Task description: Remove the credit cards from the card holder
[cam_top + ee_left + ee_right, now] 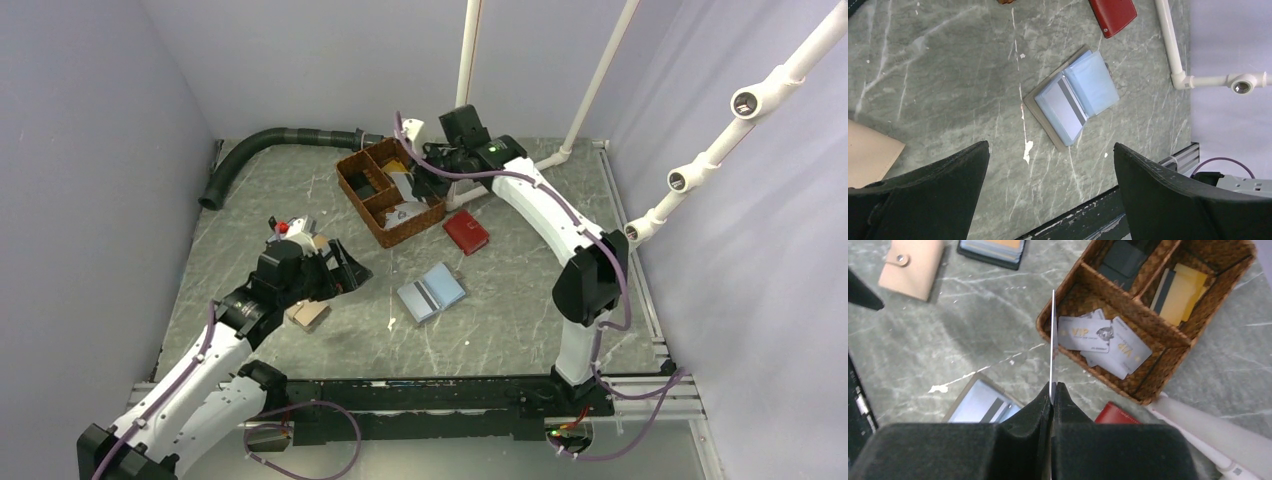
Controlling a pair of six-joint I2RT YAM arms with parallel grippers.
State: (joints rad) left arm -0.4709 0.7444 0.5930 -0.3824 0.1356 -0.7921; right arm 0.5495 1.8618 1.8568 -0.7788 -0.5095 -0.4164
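Right jaws pinching credit card [1053,340] edge-on — beside basket rim [1070,280], left jaws spread (card holder [1093,82] apart).

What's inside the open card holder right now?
One pale, dark-striped card shows in the card holder. Whether more are tucked in deeper cannot be seen.

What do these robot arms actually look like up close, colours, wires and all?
Both the left arm and right arm have smooth white shells with chunky black joints. A thin purple cable loops along each. A small green light glows near the right wrist. The jaws are broad, matte black wedges.
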